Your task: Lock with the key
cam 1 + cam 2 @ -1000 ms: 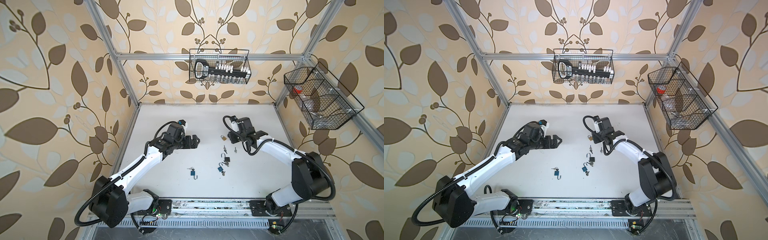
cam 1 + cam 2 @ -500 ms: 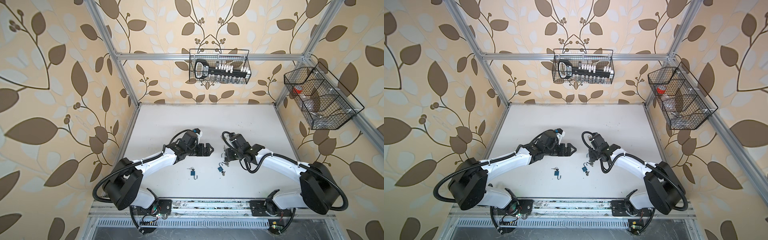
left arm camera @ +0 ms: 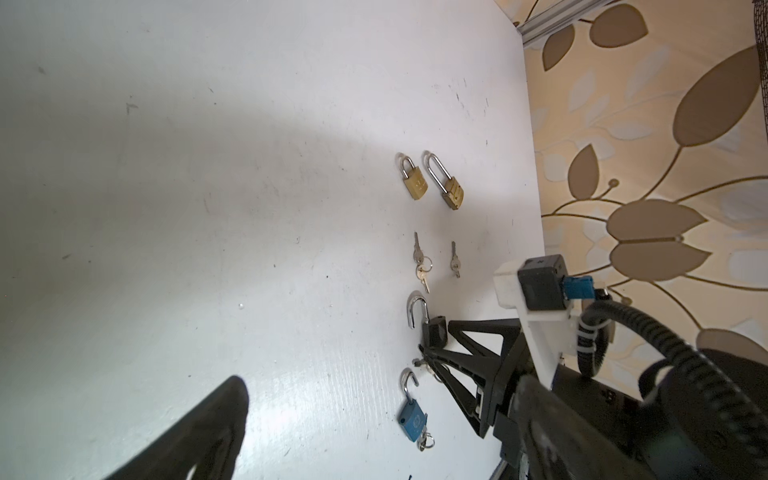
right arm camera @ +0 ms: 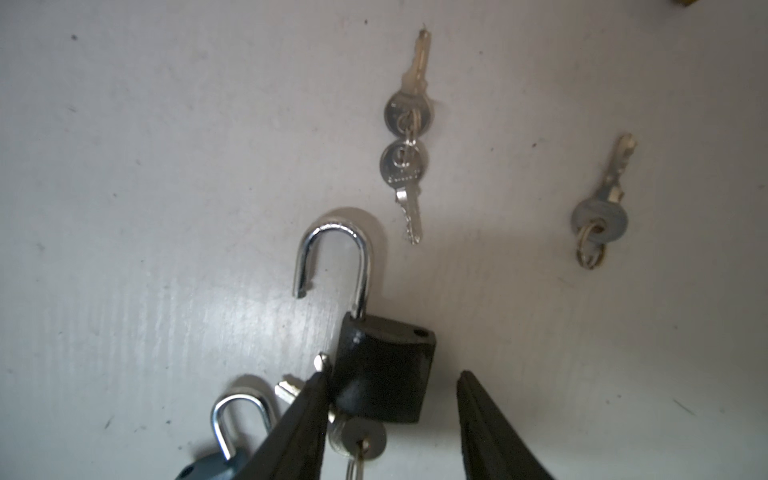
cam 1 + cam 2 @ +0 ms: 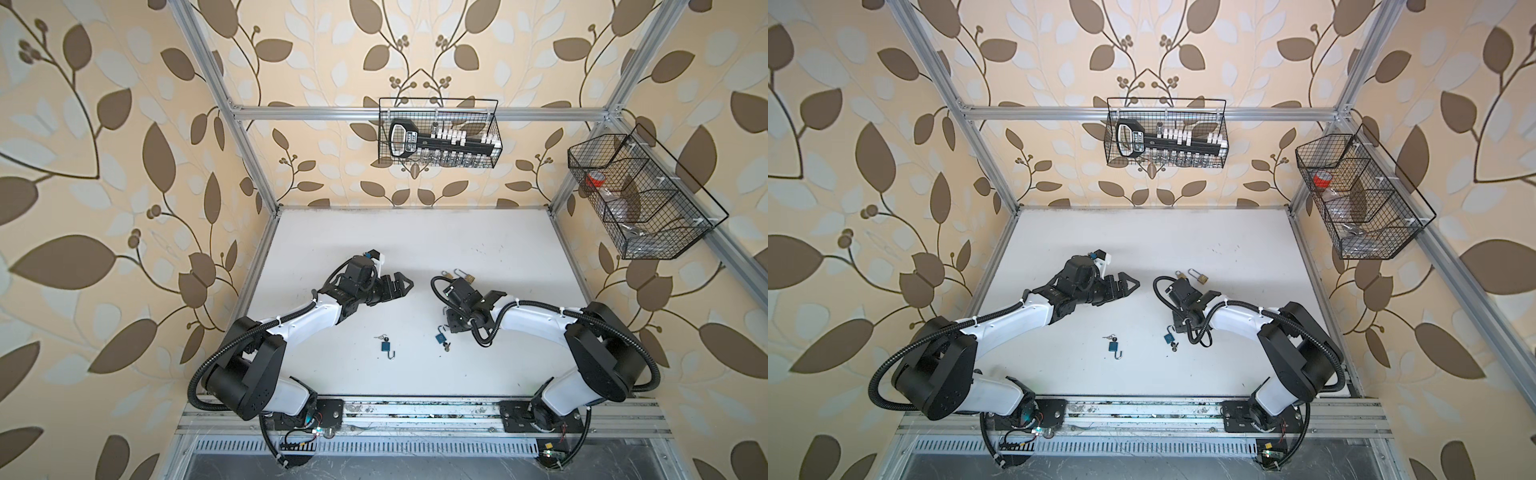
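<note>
Left pincer (image 5: pixel 405 286) gapes wide; right pincer (image 4: pixel 392 374) stands half-spread.

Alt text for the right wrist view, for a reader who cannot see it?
A black padlock with its shackle swung open lies on the white table between the open fingers of the right gripper, a key at its base. Beyond it lie a pair of keys and a single key.

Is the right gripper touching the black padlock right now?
Cannot tell. In the right wrist view one finger of the right gripper overlaps the black padlock's edge, no gap seen, the other stands clear; contact isn't plain.
</note>
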Robot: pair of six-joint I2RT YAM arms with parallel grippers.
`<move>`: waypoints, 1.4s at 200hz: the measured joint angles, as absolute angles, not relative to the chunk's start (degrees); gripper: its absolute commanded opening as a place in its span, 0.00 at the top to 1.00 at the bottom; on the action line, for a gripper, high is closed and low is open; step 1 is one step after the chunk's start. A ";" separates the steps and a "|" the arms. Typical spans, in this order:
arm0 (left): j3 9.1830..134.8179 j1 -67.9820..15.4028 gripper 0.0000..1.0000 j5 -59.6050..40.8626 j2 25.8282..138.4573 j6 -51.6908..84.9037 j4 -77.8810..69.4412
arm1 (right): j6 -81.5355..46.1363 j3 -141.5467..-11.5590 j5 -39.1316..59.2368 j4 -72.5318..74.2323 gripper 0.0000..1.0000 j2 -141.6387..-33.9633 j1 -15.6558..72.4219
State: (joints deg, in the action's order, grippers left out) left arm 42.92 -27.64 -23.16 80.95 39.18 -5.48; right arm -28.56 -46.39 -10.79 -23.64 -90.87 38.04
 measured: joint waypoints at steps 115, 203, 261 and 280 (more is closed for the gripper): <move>42.87 -27.64 0.01 -24.05 80.62 39.16 -5.76 | -28.71 -47.75 -11.18 -22.74 0.61 -92.64 38.04; 44.73 -26.24 0.01 -23.99 79.24 37.95 -1.34 | -29.04 -45.30 -12.43 -23.81 0.90 -83.94 38.04; 51.57 -22.70 0.01 -24.67 75.92 37.28 2.09 | -23.53 -40.80 -13.32 -14.20 1.00 -68.47 37.85; 51.83 -21.93 0.01 -25.89 75.53 37.30 1.98 | -19.99 -39.05 -13.26 -10.68 1.00 -65.34 37.76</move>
State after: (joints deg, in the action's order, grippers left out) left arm 51.83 -21.93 -25.89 75.53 37.30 1.98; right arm -19.99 -39.05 -13.26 -10.68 -65.34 37.76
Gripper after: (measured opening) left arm 0.989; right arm 0.312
